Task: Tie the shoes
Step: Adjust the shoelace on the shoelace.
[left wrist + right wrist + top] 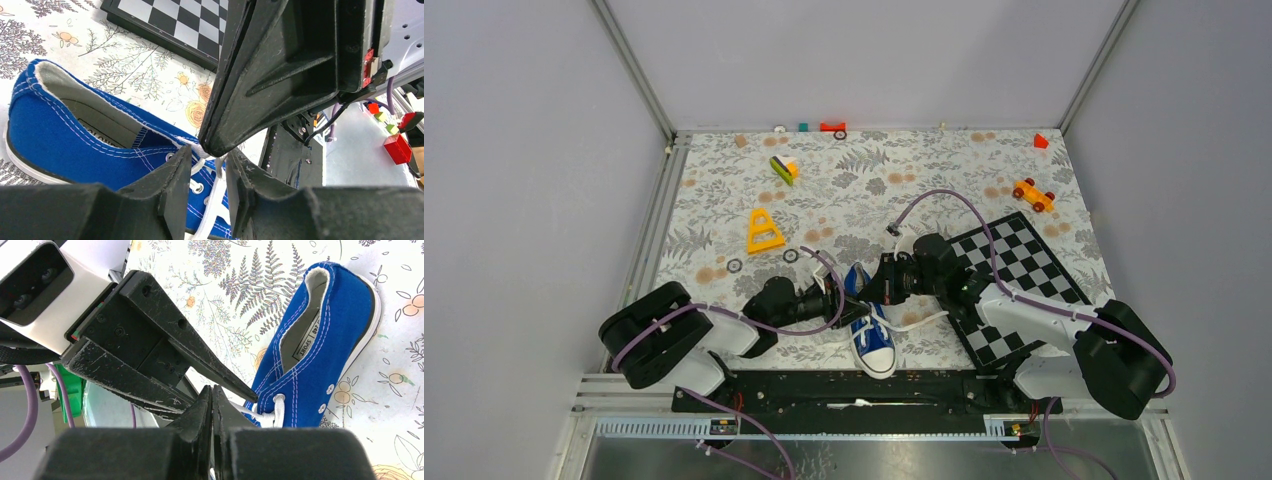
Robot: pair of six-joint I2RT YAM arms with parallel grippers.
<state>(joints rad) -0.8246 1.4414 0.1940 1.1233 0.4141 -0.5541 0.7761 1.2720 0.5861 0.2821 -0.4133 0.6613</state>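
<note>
The sneaker (873,345) lies on the flowered tabletop (924,190) just off the checkerboard's left side, with its toe pointing toward the arm bases. One loose end of the white lace (260,413) trails across to the checkerboard's edge.

Both tools meet over the lacing, close beside the checkerboard's left corner. Your right tool (212,395) has its fingers pressed flat together, and a strand runs from the top eyelet straight into their tips, so it looks pinched there. Your left tool (209,165) stands narrowly parted with a strand passing through the gap. You cannot tell from here whether its pads touch that strand.

Expect the sneaker to be light: a small canvas upper on a rubber sole. It will likely slide or tip if you pull hard on the lace with nothing holding it down. The lace itself looks soft, limp and thin, so it will probably sag once slack and could slip from a shallow pinch. Take hold of the strand itself, a little way out from the eyelets and deep between the pads, not of the canvas. Pull gently and evenly on both sides.
</note>
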